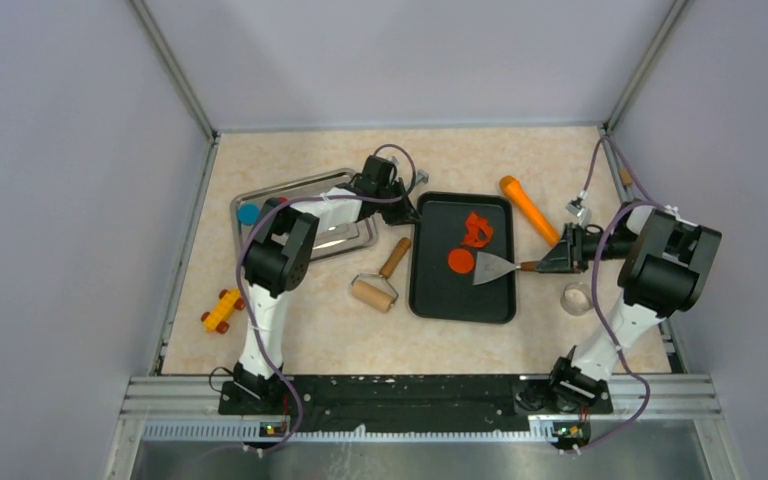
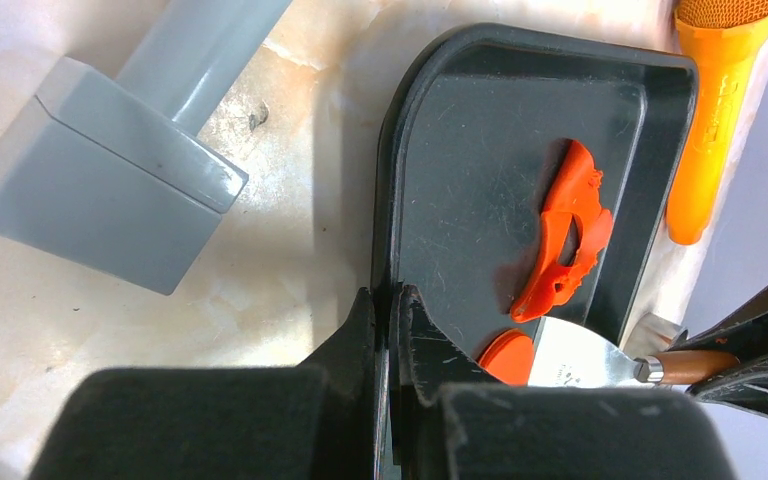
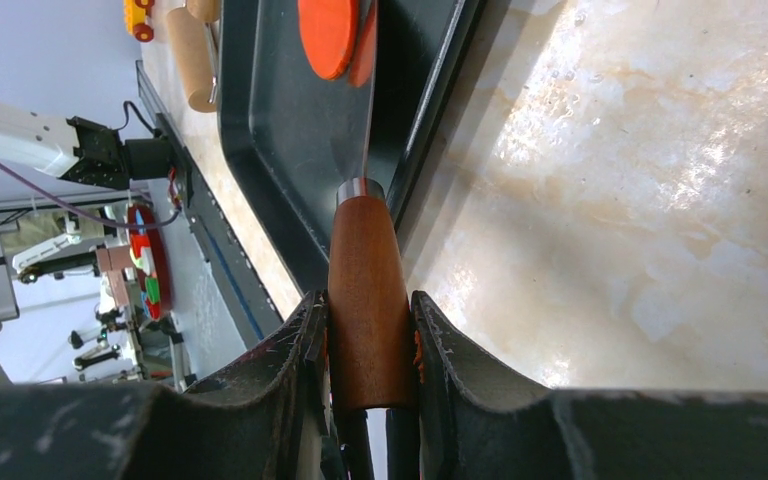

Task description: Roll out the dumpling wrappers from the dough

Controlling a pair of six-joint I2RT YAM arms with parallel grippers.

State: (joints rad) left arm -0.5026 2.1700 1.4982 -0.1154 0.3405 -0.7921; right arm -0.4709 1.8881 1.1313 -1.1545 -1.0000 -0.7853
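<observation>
Closest to the lens in the right wrist view, the right hand [image 3: 368, 310] is clenched on the smooth, varnished wooden handle of a scraper [image 3: 363, 230]. Its thin steel blade reaches into the black tray [image 1: 432, 300]. The left hand [image 2: 388, 320] is clamped on that tray's raised plastic rim near a far corner, which I judge steadies it on the marbled counter [image 1: 310, 340].

The dough [image 1: 477, 230] lies in the far half of the tray. It is a ragged, thin orange-red sheet with a hole torn through it and one edge curling up. It looks soft, light and a little tacky, so it would likely stretch or rip if pinched; sliding the blade beneath it is probably the safer way to take hold.

Just nearer sits one dumpling wrapper [image 1: 460, 261] — a flat, clean-edged orange-red disc, matte and smooth. The blade's front edge meets its rim; whether it is under the disc I cannot tell. Thin as it is, it would probably dent under fingertips — best lifted flat from below.

A wooden rolling pin [image 1: 380, 280] lies on the counter just left of the tray.
</observation>
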